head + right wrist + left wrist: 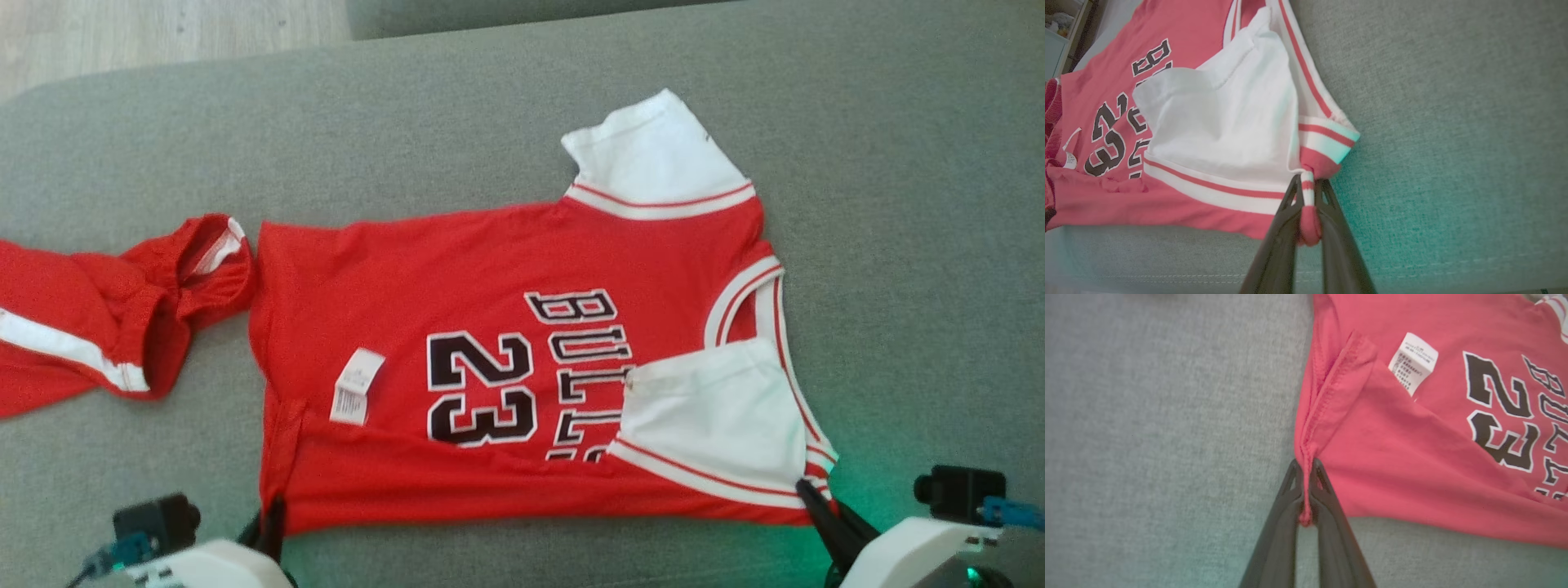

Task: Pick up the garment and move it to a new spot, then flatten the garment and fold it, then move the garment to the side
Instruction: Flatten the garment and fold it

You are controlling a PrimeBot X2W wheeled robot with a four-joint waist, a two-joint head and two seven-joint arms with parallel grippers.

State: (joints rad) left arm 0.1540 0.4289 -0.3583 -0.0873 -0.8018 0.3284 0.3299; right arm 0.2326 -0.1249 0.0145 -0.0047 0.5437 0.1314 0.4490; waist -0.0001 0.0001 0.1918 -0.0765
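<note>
As wrist views reveal | left pincer (pixel 1305 463) grips jersey (pixel 1412 449) hem | right pincer (pixel 1308 180) grips its shoulder | head view: shorts (pixel 82 318) alongside

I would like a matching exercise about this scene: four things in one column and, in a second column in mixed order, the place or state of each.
Column 1
1. care label
2. red shorts
3. left end effector
4. right end effector

Column 2
A. shut on the striped shoulder corner of the jersey
B. lying on the grey cushion, to the left of the jersey
C. shut on the plain red hem corner of the jersey
D. white, on the jersey next to the 23

Pairs: 1-D, 2-B, 3-C, 4-A
</note>
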